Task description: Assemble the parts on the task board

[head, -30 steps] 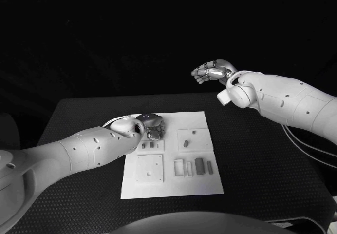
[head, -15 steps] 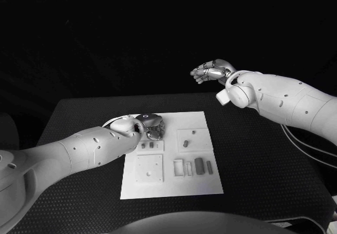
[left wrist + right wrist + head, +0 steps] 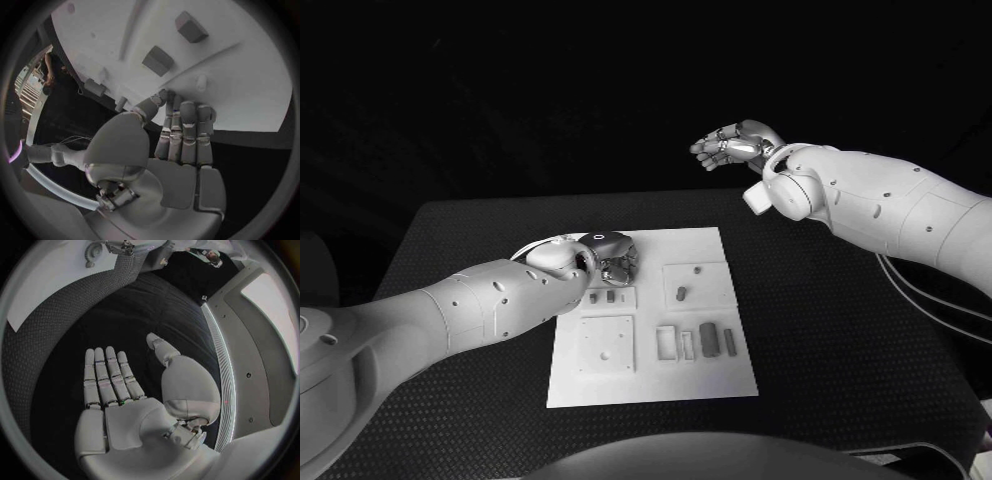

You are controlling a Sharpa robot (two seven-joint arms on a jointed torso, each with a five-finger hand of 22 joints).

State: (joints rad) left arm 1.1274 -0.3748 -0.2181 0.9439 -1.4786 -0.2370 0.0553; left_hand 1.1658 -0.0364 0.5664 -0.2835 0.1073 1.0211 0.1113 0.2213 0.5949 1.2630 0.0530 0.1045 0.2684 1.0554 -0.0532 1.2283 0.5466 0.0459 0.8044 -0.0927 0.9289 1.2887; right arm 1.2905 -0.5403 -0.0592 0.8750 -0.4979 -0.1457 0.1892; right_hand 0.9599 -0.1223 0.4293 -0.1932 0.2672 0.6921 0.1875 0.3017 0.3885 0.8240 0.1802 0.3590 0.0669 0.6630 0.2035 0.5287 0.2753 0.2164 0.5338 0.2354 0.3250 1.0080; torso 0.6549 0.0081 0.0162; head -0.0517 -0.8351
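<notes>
I see my left hand point(image 3: 615, 262) empty, fingers curled, over the flat white task board point(image 3: 718, 375); right hand point(image 3: 733, 146) spread, empty.

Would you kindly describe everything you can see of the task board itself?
The task board is a flat white rectangular plate, matte like plastic, lying on the black table with its long side running away from the robot. Square raised panels divide it, with small grey parts lying in them; the left wrist view shows small blocks and a peg standing on it. The left hand is over its far left corner, its fingertips at the surface; contact is unclear.
</notes>
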